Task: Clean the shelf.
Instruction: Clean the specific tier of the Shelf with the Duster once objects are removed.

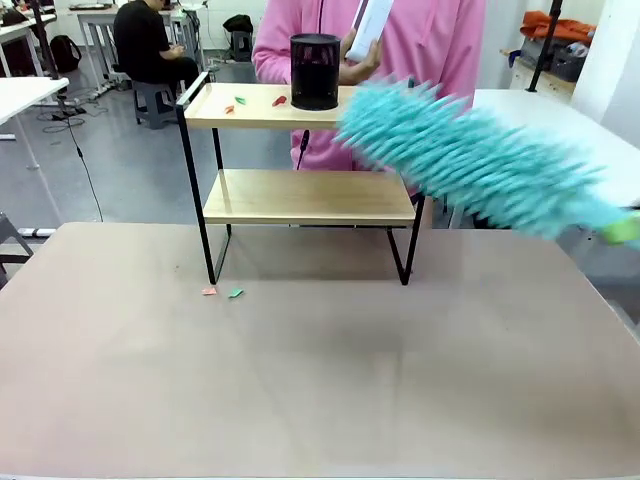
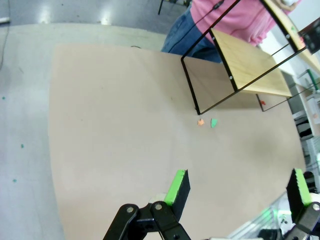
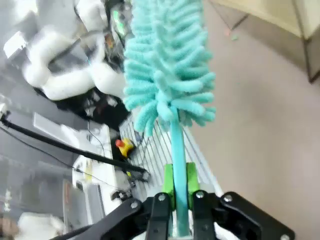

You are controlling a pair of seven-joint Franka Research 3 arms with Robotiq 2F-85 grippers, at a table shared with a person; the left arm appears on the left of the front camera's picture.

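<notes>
Beige table (image 1: pixel 320 380) with the little two-tier shelf (image 1: pixel 300 197) standing on it, toward the far side. Right by the shelf's front left foot, an orange scrap (image 1: pixel 209 291) and a green scrap (image 1: pixel 235 293) lie on the table, just beside each other. Paper bits maybe, too small to tell. On the shelf's top board (image 1: pixel 255 117) there's a black round container (image 1: pixel 315 72) near the middle. Left of it are a red bit (image 1: pixel 280 101), a green bit (image 1: pixel 240 100) and an orange bit (image 1: pixel 229 109).

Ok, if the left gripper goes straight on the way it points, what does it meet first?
Probably the bare table, short of the scraps by the shelf. The left gripper, open, points down at it; depth is unclear.
</notes>
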